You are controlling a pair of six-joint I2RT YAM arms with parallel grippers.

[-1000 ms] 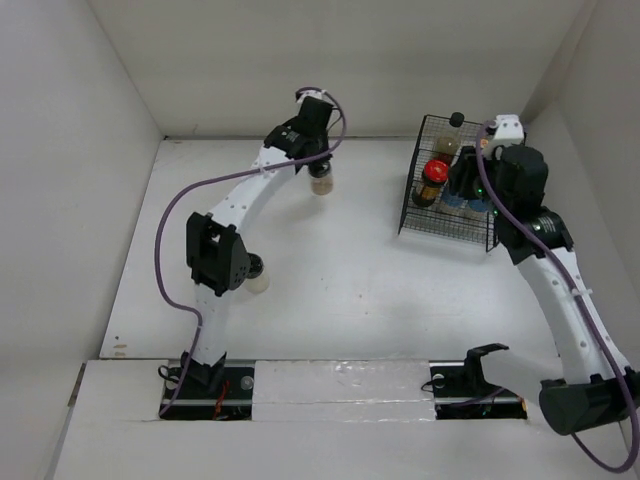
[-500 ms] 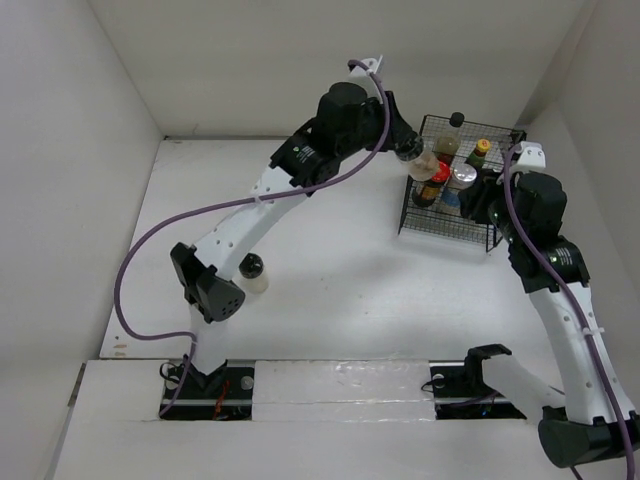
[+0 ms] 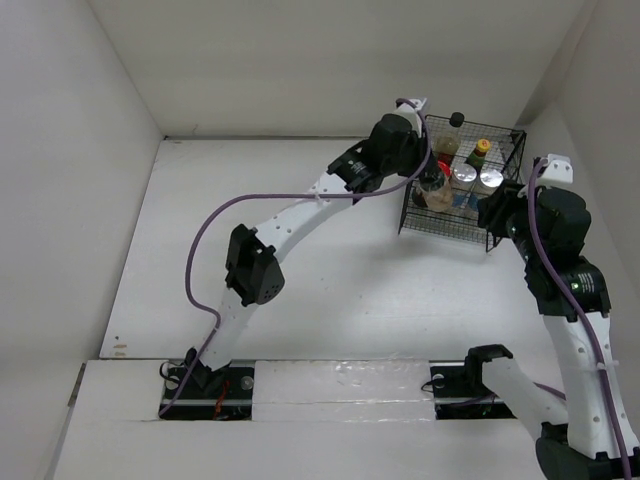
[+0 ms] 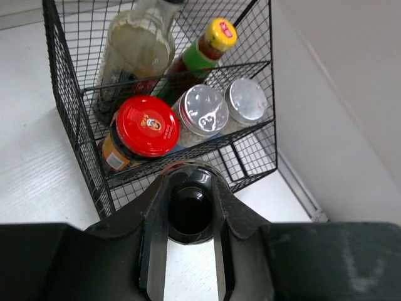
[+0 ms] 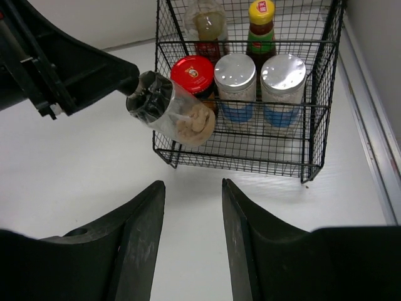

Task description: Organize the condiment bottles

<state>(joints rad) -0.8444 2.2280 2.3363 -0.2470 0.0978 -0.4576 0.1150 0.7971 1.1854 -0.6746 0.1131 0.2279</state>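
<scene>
Thin black wire forms the basket [image 5: 250, 150], two shaker caps [image 5: 235, 70] inside it shine like polished metal beside a glossy red lid [image 5: 192, 69], and just outside it a clear, smooth jar [image 5: 182, 119] hangs over the matt white surface [image 5: 75, 163].

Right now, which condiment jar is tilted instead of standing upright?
The black-capped clear jar of beige powder, gripped by the left pincer: it hangs tilted by the wire basket's corner, while the others stand upright inside.
</scene>
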